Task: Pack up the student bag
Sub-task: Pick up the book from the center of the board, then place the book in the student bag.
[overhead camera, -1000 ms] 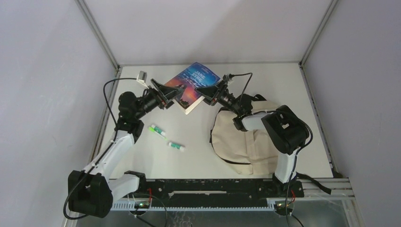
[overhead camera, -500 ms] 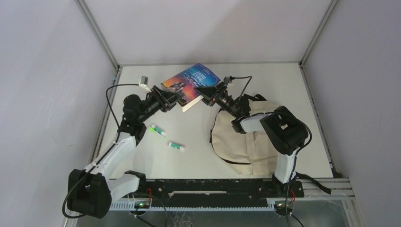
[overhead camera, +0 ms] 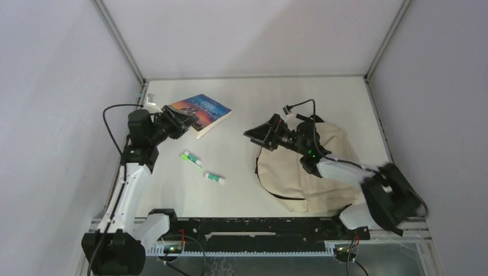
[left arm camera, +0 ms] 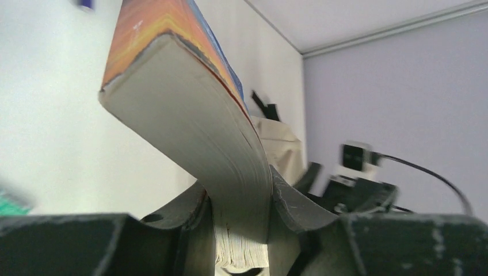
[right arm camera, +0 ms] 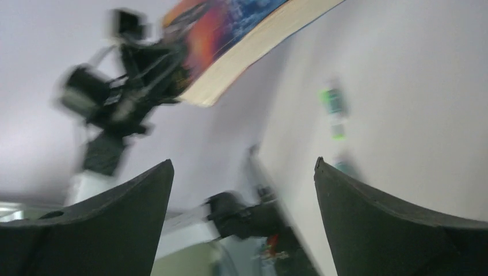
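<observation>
The student bag (overhead camera: 313, 167), a cream canvas backpack with black trim, lies flat at the right of the table. A paperback book (overhead camera: 202, 111) with a blue and orange cover hangs tilted above the table's far left, and my left gripper (overhead camera: 176, 121) is shut on its lower corner. In the left wrist view the book's page block (left arm camera: 193, 123) is clamped between the jaws of my left gripper (left arm camera: 239, 198). My right gripper (overhead camera: 256, 134) stands open and holds nothing, just off the bag's upper left edge. Through the wide jaws of my right gripper (right arm camera: 243, 163), the right wrist view shows the book (right arm camera: 241, 40).
Two green-and-white markers (overhead camera: 191, 159) (overhead camera: 214, 178) lie on the table between the arms, left of the bag. A black bag strap (overhead camera: 382, 221) trails over the near right rail. Grey walls close the table at the left, back and right.
The right gripper has let go of the book, opened and drawn back toward the bag. The left gripper, shut on the book, has carried it to the left.
</observation>
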`<act>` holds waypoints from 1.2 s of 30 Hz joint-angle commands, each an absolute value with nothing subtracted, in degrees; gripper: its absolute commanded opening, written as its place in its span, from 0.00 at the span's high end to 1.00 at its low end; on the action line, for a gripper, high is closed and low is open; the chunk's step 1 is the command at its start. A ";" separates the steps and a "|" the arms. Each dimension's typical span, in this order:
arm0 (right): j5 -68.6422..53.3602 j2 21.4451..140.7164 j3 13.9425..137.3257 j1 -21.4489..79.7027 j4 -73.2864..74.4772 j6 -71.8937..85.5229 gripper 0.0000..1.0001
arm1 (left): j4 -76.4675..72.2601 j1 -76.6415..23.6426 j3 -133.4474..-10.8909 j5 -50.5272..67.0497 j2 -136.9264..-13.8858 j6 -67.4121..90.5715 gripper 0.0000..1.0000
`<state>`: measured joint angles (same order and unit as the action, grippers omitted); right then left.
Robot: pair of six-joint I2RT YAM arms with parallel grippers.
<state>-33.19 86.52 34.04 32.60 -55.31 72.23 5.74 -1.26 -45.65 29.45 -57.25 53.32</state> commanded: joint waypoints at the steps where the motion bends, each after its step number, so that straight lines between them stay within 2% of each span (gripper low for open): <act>1: -2.76 69.57 44.18 40.71 2.57 41.41 0.00 | 12.26 -0.18 -56.35 29.65 -49.17 40.74 1.00; 2: 4.48 68.57 46.03 42.64 8.33 38.94 0.00 | 13.28 -0.18 -56.01 29.92 -48.47 40.12 1.00; 4: 10.82 67.96 48.44 43.32 16.19 37.91 0.01 | 15.61 -0.18 -55.68 30.19 -47.40 38.50 1.00; 8: 15.18 70.59 51.65 44.01 25.60 38.82 0.07 | 17.75 -0.18 -54.00 30.65 -45.40 36.92 1.00; 12: 19.71 77.01 56.84 46.66 32.91 41.43 0.05 | 17.71 -0.18 -53.41 33.76 -45.17 37.55 1.00; 22: 14.76 84.18 57.74 47.55 24.50 41.47 0.17 | 17.98 -2.33 -52.04 35.80 -44.53 37.35 1.00; 31: 15.21 90.42 59.74 47.81 22.38 42.27 0.19 | 18.01 -4.26 -49.48 36.62 -43.93 36.75 1.00; 33: 15.76 91.33 60.37 47.80 22.43 41.95 0.28 | 17.59 -5.15 -49.01 36.49 -44.36 36.89 1.00; 35: 16.67 91.70 61.23 47.66 23.62 42.01 0.53 | 17.03 -6.44 -48.43 36.07 -45.01 37.15 1.00; 36: 16.82 91.49 61.31 47.57 24.07 42.01 0.70 | 16.69 -6.95 -48.10 35.92 -45.27 37.22 1.00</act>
<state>14.70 91.81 58.15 47.31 24.77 42.70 27.35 -4.84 -48.64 32.18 -46.57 37.93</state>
